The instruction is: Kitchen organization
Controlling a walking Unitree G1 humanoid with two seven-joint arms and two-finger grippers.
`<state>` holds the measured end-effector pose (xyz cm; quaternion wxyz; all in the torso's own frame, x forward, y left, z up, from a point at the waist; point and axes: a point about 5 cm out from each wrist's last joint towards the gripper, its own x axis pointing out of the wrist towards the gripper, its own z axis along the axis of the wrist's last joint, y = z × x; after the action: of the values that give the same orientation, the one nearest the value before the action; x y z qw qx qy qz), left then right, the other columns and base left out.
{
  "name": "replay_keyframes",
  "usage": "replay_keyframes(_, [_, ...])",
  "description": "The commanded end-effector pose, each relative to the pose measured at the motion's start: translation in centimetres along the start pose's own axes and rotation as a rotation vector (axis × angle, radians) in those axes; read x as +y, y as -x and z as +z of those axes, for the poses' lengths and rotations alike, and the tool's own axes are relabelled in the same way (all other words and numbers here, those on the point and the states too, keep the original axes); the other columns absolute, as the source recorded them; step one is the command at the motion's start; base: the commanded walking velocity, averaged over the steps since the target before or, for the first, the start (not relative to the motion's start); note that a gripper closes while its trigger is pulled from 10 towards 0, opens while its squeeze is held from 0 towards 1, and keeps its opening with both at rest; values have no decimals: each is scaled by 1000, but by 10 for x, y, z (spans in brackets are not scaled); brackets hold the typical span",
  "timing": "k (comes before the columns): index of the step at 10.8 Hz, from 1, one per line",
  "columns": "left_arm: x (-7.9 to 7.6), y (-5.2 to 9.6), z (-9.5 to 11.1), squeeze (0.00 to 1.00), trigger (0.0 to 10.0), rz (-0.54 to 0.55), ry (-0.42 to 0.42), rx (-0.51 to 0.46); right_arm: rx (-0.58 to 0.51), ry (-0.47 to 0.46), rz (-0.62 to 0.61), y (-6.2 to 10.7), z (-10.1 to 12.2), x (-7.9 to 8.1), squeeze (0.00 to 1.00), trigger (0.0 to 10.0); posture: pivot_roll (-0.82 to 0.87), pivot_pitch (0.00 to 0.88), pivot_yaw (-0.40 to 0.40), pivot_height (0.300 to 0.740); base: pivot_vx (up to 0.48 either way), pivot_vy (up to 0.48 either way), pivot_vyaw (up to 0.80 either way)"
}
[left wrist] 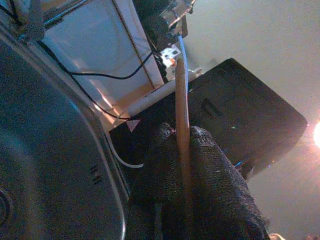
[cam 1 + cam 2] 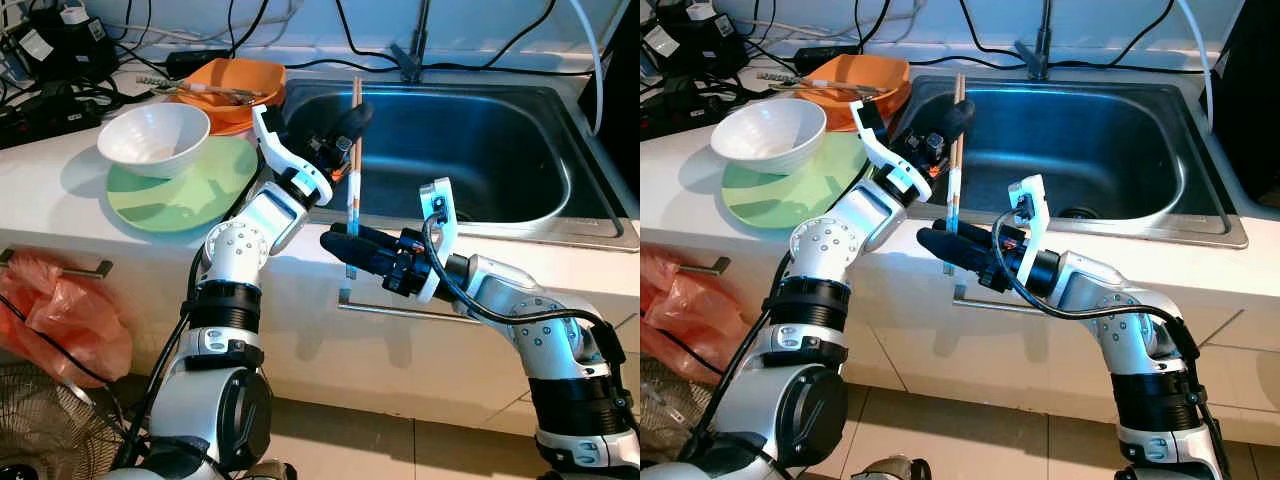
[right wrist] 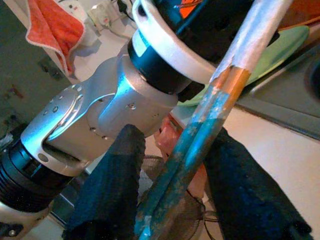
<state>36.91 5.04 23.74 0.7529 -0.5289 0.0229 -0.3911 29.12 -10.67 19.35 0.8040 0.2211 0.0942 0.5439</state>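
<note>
I see the left gripper (image 2: 352, 128) clamped on the chopsticks (image 2: 353, 170), pointing front to back over the sink's (image 2: 560, 180) front-left rim. Right gripper (image 2: 340, 243) is at their lower end, fingers (image 3: 115, 185) spread either side, not pinching. Bowl (image 2: 155, 137) sits on a green plate (image 2: 180, 190).

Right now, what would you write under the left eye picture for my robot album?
Left end effector holds a pair of chopsticks front to back at the sink edge while the right end effector meets their lower end.
</note>
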Motion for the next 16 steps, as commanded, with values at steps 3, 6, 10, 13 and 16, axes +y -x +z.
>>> replay_keyframes(3, [-1,-1,-37,0,10000,-28,107,48,-13,-3,1,-2,5,3,0,0,-32,65,91,740,0,0,0])
replay_keyframes(6, [4,-1,-34,0,10000,25,34,60,-29,-7,-18,-2,7,2,0,0,-33,63,87,740,0,0,0])
replay_keyframes(10, [12,0,-26,1000,10000,101,-37,23,-31,-14,-38,-2,5,0,0,0,-31,66,86,740,0,0,0])
replay_keyframes(13, [10,1,-30,1000,10000,86,-30,26,-53,-20,-88,-4,5,-4,0,0,-30,69,86,740,0,0,0])
replay_keyframes(16, [1,5,-25,1000,10000,31,-101,46,-85,-15,-160,-8,8,-12,0,0,-18,71,82,740,0,0,0])
